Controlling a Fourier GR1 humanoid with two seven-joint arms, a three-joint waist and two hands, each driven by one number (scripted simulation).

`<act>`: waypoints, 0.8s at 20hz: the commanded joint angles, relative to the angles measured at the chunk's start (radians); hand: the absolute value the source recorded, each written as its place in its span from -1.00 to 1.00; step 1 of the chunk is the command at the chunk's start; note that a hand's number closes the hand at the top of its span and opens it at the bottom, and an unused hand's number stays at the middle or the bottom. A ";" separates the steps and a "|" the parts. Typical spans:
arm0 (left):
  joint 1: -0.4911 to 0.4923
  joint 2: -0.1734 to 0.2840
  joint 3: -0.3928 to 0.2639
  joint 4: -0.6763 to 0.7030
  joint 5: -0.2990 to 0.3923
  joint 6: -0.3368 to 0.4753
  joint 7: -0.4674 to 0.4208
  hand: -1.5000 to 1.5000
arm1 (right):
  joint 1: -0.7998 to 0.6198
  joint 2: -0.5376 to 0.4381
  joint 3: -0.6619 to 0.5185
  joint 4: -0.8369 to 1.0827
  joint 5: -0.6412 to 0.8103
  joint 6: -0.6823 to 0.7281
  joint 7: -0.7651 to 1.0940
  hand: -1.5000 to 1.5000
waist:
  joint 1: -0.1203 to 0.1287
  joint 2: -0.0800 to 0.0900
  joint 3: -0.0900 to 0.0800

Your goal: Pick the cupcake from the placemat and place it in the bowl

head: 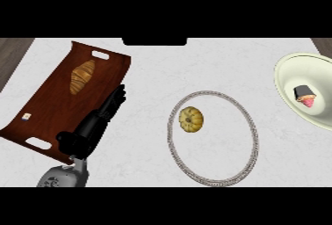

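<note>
- Nearest to us, at the lower left, we see our left hand (pixel 91 132) on its grey forearm. Its fingers are straight and lie together, pointing up along the right edge of the tray (pixel 45 110). It holds nothing and seems to rest there.
- Our right hand does not show anywhere in the head view, so we can say nothing about its fingers.
- The tray is dark wood with cut handles. On it lie a croissant (pixel 82 76) in the far part and a very small object (pixel 26 116) near the left edge, too small for us to name.
- In the middle of the counter (pixel 149 57) is the placemat (pixel 241 110), a pale oval with a braided rim. Inside it, toward the left, lies a small round yellow pumpkin (pixel 190 119). We see no cupcake on the placemat.
- Further away, at the right edge, stands the bowl (pixel 288 74), cream in colour and partly cut off by the view. The cupcake (pixel 306 95) is inside it, with a dark wrapper and pink top, and it lies tilted on its side.
- We judge that the main part of the task is done: the cupcake is in the bowl and no hand touches it.
- What is left, in our opinion, is very little. Perhaps only to bring the arms to rest, since the cupcake lies well inside the rim.
</note>
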 commanded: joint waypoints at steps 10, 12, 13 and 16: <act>0.019 0.001 0.021 -0.045 -0.006 0.008 0.019 0.00 | 0.372 -0.120 -0.311 -0.152 -0.332 0.113 -0.187 -1.00 | -0.026 -0.007 -0.001; 0.017 -0.032 0.004 0.043 -0.025 0.016 -0.044 0.00 | 0.450 -0.112 -0.360 -0.185 -0.389 0.157 -0.237 -1.00 | -0.032 -0.005 -0.001; -0.014 0.008 0.033 -0.002 -0.002 -0.011 0.029 0.00 | 0.465 -0.170 -0.375 -0.166 -0.401 0.204 -0.215 -1.00 | -0.023 -0.004 -0.001; -0.040 -0.029 0.023 0.023 0.003 0.000 0.031 0.00 | 0.535 -0.212 -0.438 -0.096 -0.469 0.297 -0.313 -1.00 | -0.018 -0.002 0.000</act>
